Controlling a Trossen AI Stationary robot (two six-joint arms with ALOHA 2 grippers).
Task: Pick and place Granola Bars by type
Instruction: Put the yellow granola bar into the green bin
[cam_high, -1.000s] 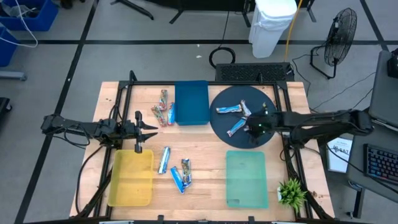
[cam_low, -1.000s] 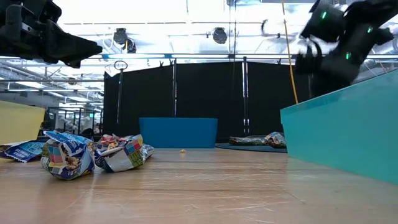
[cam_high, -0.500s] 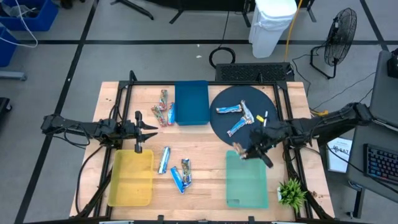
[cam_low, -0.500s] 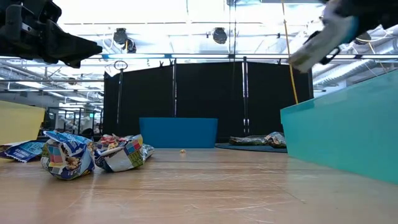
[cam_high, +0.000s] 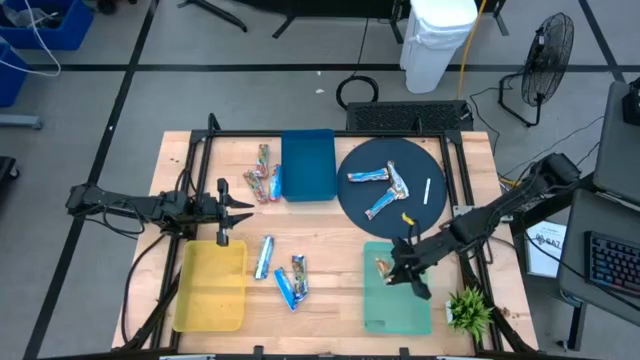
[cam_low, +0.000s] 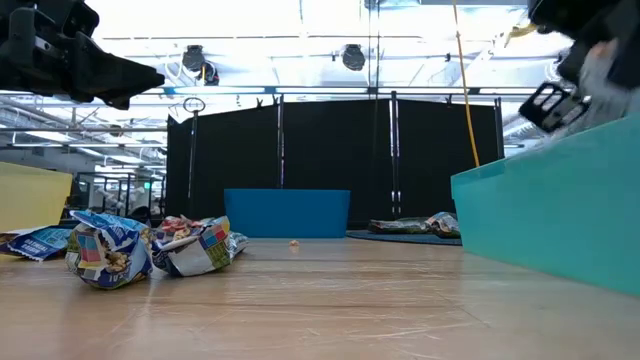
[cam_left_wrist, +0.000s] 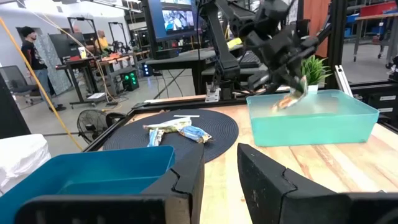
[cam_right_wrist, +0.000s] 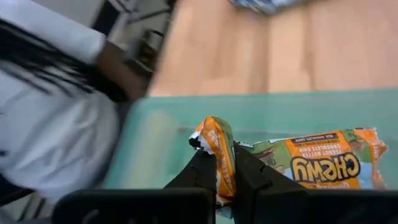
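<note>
Granola bar, orange-wrapped, hangs over the teal tray, its end clenched in our right pincer and its long axis running sideways from the fingers. Our left pincer, partly parted and holding nothing, waits above the bare table near the yellow tray, well apart across the table.

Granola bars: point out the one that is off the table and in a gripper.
The orange-wrapped Chewy bar, pinched at one end by the right gripper over the teal tray. The other bars lie loose on the wooden table or the round dark mat.
</note>
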